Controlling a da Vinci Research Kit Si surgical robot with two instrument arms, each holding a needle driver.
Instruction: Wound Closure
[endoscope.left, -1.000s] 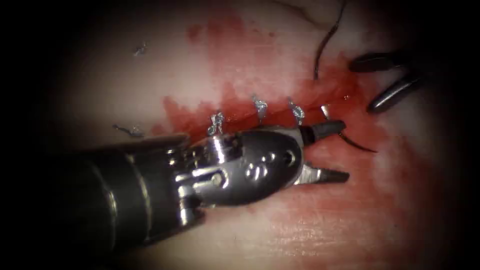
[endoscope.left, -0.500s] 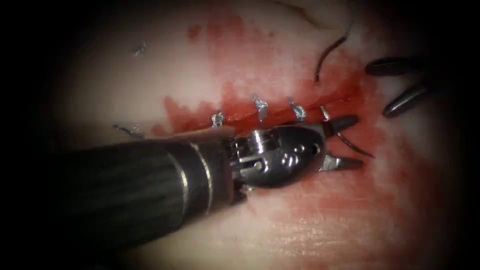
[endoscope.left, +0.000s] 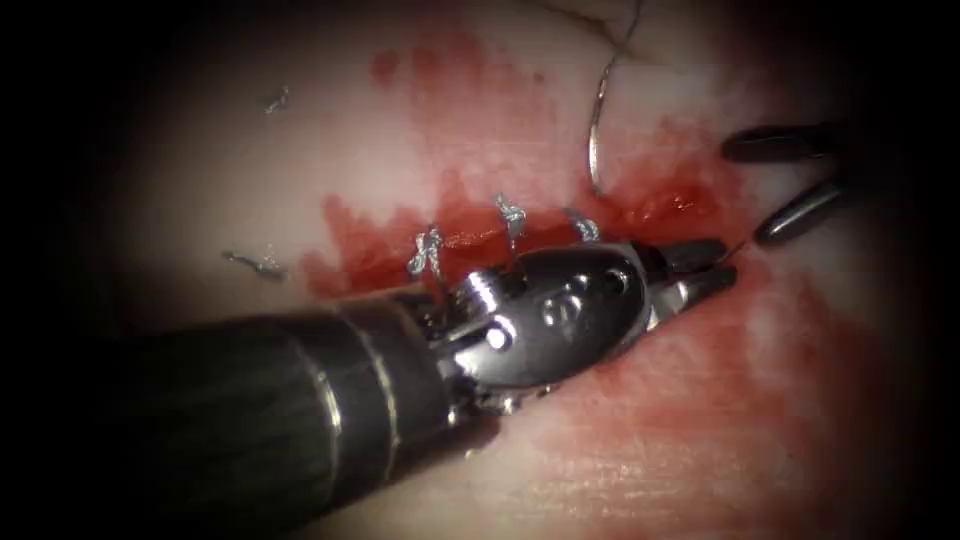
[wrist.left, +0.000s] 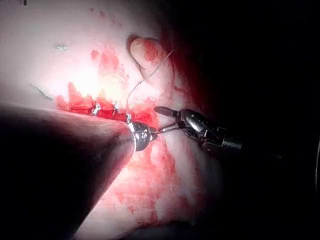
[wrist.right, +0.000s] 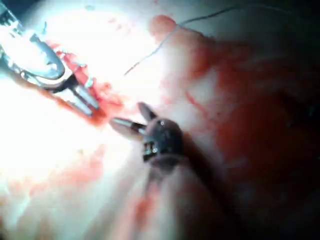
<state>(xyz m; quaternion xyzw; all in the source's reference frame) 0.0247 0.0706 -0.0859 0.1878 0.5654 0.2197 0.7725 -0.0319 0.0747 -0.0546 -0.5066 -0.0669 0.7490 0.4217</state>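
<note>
The left tool (endoscope.left: 700, 268), wide a second ago, now has its jaws closed on the needle (endoscope.left: 735, 252) at the cut's (endoscope.left: 560, 232) right end, its tip emerging from the tissue (endoscope.left: 200, 180); the right tool (endoscope.left: 790, 185) waits open, empty; thread (endoscope.left: 598, 120) trails above.

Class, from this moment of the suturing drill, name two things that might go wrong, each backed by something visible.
1. The left claw is shut on the needle near one end, right of the knots; how much sits in the tissue is hidden, so the short grip might slip.
2. The right claw hangs open, empty, close to that needle end; they might collide.
</note>
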